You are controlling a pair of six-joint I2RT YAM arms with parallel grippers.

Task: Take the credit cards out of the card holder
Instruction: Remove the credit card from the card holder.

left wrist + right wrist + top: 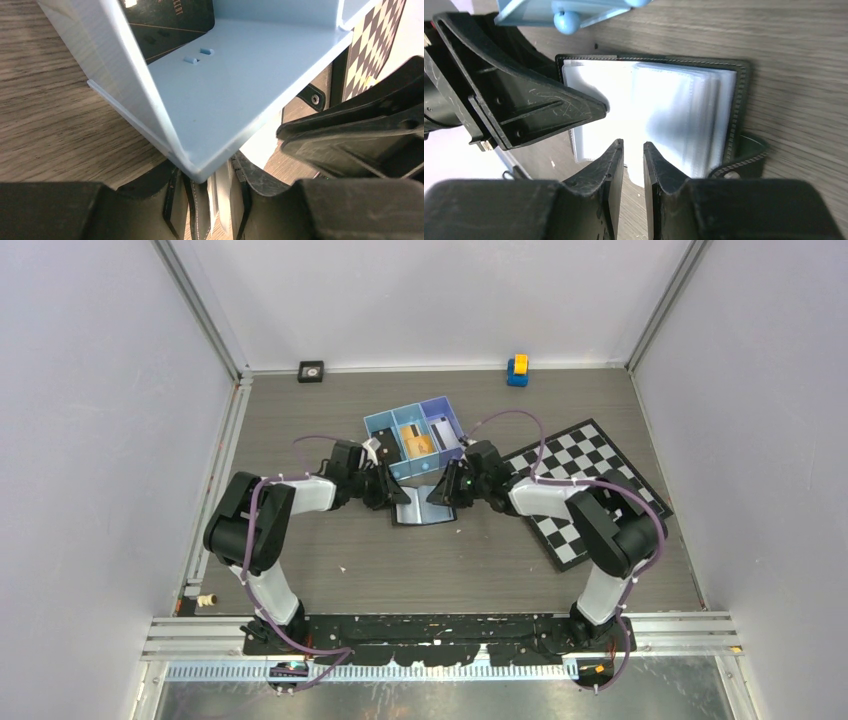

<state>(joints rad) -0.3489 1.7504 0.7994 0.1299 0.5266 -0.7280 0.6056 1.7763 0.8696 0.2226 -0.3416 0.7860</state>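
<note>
The black card holder (420, 510) lies open on the table just in front of the blue tray (380, 426). In the right wrist view its clear sleeves (659, 107) face up and the strap tab (744, 155) sits at the lower right. My left gripper (388, 495) is shut on the holder's left edge. In the left wrist view the stitched black cover (202, 210) and sleeves sit between its jaws (210, 175). My right gripper (438, 492) hovers at the holder's right side, jaws (631, 144) a narrow gap apart, nothing between them. An orange-gold credit card (417, 445) lies in the tray.
The tray's corner (200, 172) nearly touches my left fingertips, with a dark card (170, 25) inside its left compartment. A black-and-white chequered board (590, 490) lies under my right arm. A yellow-blue toy (517, 370) and a small black square (311, 371) sit by the back wall.
</note>
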